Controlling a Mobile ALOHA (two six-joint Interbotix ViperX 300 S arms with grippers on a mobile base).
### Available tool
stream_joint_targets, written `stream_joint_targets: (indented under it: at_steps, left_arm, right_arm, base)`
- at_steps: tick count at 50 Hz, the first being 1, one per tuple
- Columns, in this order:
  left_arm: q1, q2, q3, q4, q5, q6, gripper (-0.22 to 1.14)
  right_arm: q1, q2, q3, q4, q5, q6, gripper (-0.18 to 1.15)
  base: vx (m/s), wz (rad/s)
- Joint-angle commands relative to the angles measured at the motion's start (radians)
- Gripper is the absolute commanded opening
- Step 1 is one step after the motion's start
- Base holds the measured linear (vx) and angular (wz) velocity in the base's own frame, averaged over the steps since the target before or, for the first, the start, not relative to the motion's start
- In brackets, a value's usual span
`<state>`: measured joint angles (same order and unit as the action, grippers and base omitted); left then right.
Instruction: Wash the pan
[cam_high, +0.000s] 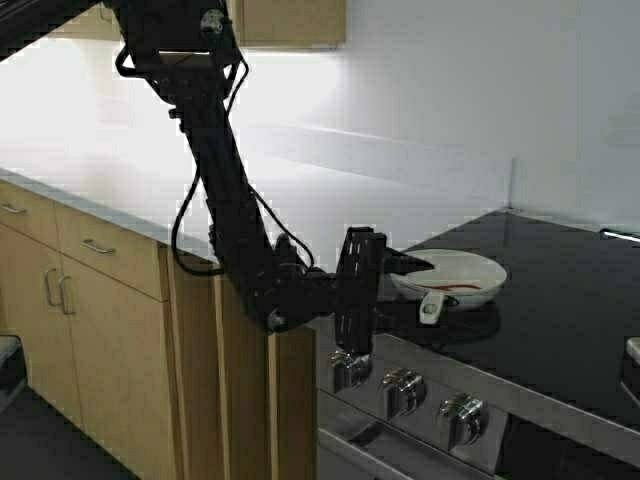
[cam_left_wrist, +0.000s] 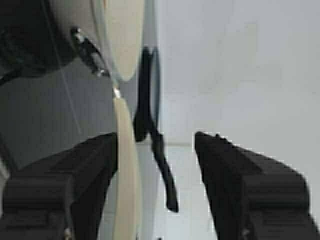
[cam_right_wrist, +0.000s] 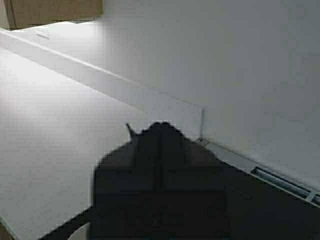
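The pan (cam_high: 455, 272), small and cream-white with a reddish-brown smear inside, sits on the black stovetop (cam_high: 560, 310). Its stubby pale handle (cam_high: 432, 305) points toward the stove's front edge. My left gripper (cam_high: 418, 265) is stretched low over the stove at the pan's left rim, open. In the left wrist view the pan's cream handle runs just inside one finger (cam_left_wrist: 75, 185), and the other finger (cam_left_wrist: 240, 185) stands well apart from it; the left gripper (cam_left_wrist: 156, 135) holds nothing. My right gripper (cam_right_wrist: 161, 126) is shut and empty, facing the wall corner above the counter.
Three metal knobs (cam_high: 400, 385) line the stove's front panel. A white counter (cam_high: 300, 190) with a low backsplash runs to the left and back, over wooden cabinets (cam_high: 90, 290). A grey wall (cam_high: 560, 110) rises behind the stove.
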<state>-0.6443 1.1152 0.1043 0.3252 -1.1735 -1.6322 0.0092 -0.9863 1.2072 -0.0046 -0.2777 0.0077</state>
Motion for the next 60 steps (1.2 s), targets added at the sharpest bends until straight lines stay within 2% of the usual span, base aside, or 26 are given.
stream_joint_targets:
  at_steps: [1, 21, 60]
  left_arm:
    - [-0.005, -0.015, -0.048, 0.002, 0.009, -0.012, 0.87]
    - [-0.049, 0.021, -0.164, 0.003, 0.100, -0.038, 0.87]
    - [-0.067, 0.032, -0.178, -0.002, 0.109, -0.054, 0.87]
  right_arm:
    - [0.002, 0.005, -0.012, 0.000, -0.005, 0.002, 0.05]
    - [0.002, 0.005, -0.012, 0.000, -0.005, 0.002, 0.05]
    - [0.002, 0.005, -0.012, 0.000, -0.005, 0.003, 0.05]
  base:
    - [0.00, 0.00]
    - [0.00, 0.00]
    - [0.00, 0.00]
